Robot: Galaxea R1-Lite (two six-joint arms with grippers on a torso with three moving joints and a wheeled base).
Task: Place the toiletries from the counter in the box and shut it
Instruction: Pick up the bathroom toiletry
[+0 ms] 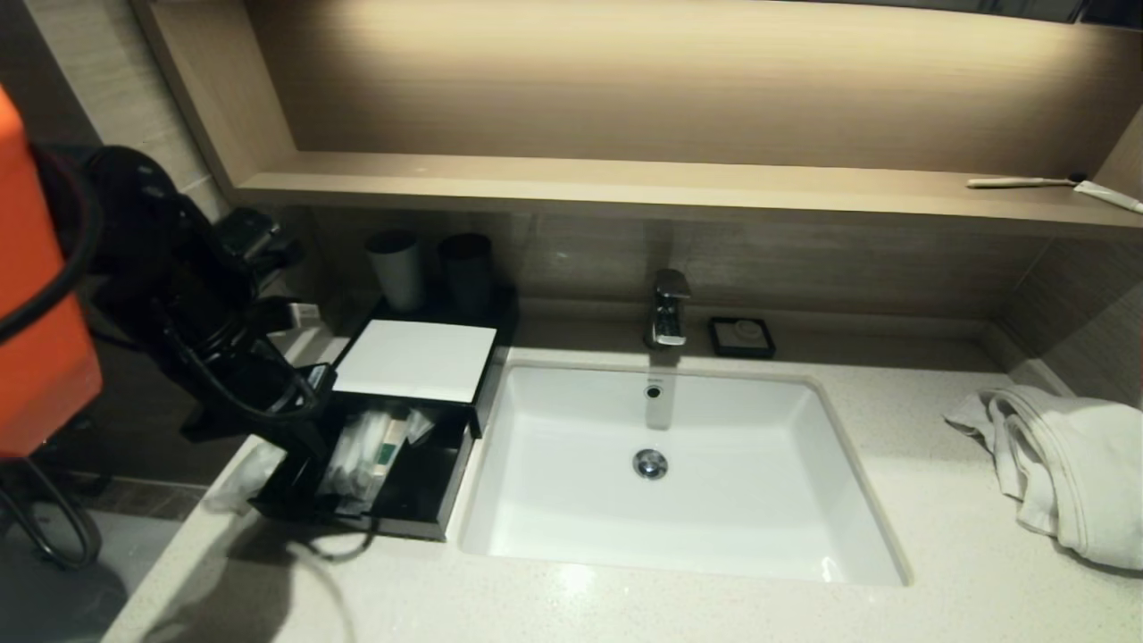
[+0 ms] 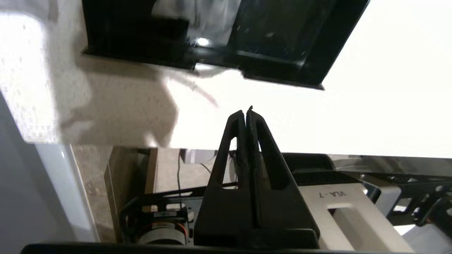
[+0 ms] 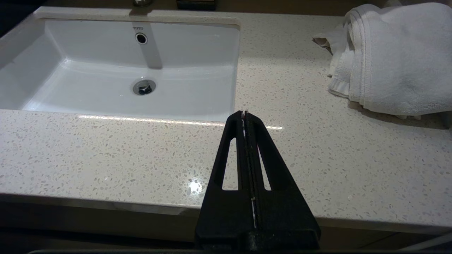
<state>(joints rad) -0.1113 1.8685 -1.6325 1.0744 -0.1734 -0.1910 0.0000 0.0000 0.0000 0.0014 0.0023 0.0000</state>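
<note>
While the left arm (image 1: 179,295) reaches over the counter's left end, the box (image 1: 420,500) sits just left of the sink (image 1: 554,536), drawer pulled out toward the counter's front edge. Toiletries (image 1: 371,451), white packets plus one green-capped tube, lie in the drawer's left half; its half nearer the sink is bare black. White lid (image 1: 415,359) covers the box's rear part, behind the drawer. One more white packet (image 1: 241,478) lies on the counter (image 1: 625,607) at the drawer's far-from-sink side, partly hidden by the arm.

Left gripper (image 2: 246,113) hangs over the counter just in front of the drawer's front wall, fingers pressed together, nothing between them. In head view its tip is hidden behind the arm.

Right gripper (image 3: 244,114) is out of head view; in its own wrist view it hovers over the counter's front edge, just right of the sink's front right corner, fingers pressed together, empty.

Two cups (image 1: 397,268) stand behind the box, left of the faucet (image 1: 668,308). Soap dish (image 1: 741,337) sits just right of the faucet. Towel (image 1: 1063,464) is heaped well right of the sink. Toothbrush (image 1: 1022,182) and tube (image 1: 1107,196) lie on the shelf (image 1: 625,192) above the sink's far right.
</note>
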